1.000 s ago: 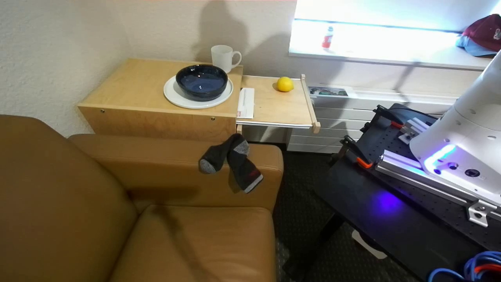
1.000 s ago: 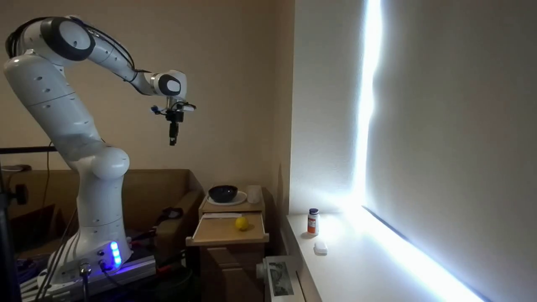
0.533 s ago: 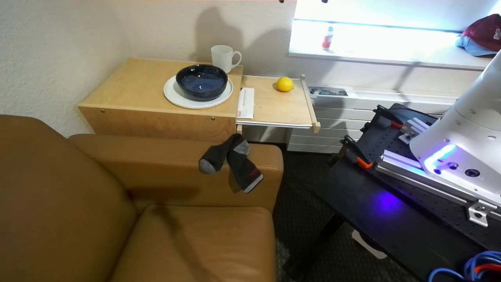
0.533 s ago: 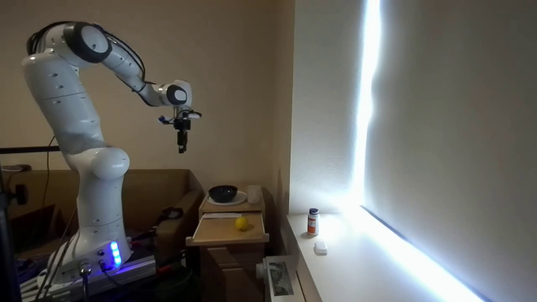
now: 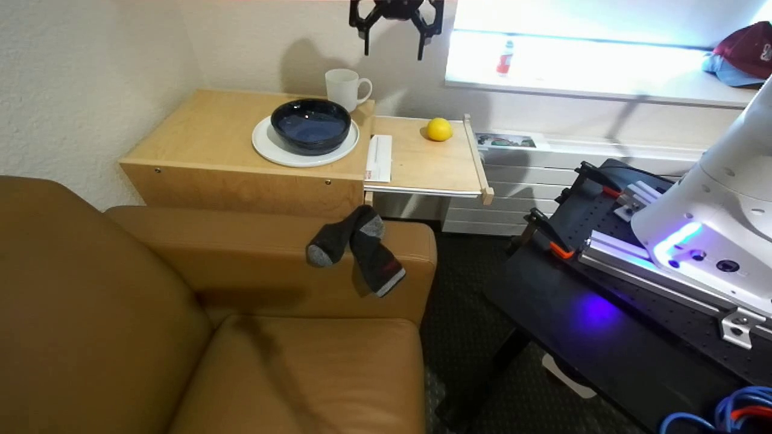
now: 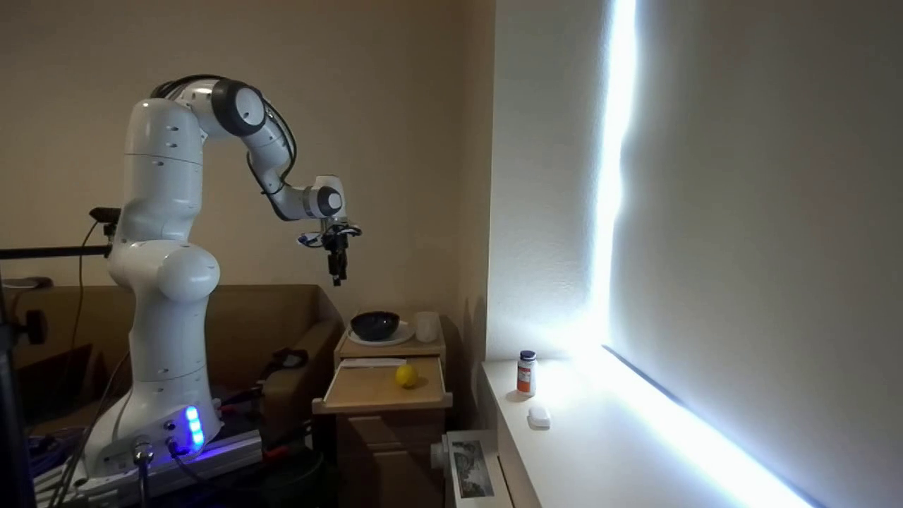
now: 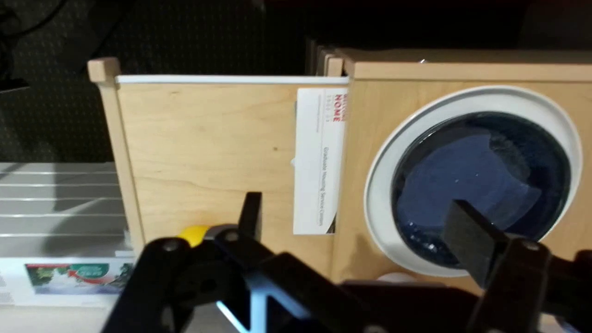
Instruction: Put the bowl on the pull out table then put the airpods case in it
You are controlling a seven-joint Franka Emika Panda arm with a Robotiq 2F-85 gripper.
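Bowl point(image 5: 310, 128), dark blue and glossy, sits upright on the white plate point(image 5: 263, 143) atop the wooden side table point(image 5: 199, 129) in an exterior view, a white mug point(image 5: 342, 90) just behind it. Beside the side table, the pull out table point(image 5: 431, 166) bears a yellow lemon point(image 5: 439, 129) and a white card point(image 5: 379, 158). My gripper point(image 5: 393, 55) hangs high at the top of the view, released, its jaws spread wide and pointing down.

In an exterior view I see my arm point(image 6: 164, 176) bent over toward the tables, the gripper higher than the bowl and apart from it. What I take for the airpods case point(image 6: 539, 417), small, white and rounded, lies on the windowsill point(image 6: 585, 451) near an upright bottle point(image 6: 526, 374) with a dark cap, well apart from the pull out table.

In the wrist view I look down on the seam between side table and pull out table, the card lying along it. One jaw hides part of the lemon; the other stands across part of the bowl, which sits off-centre on its plate.
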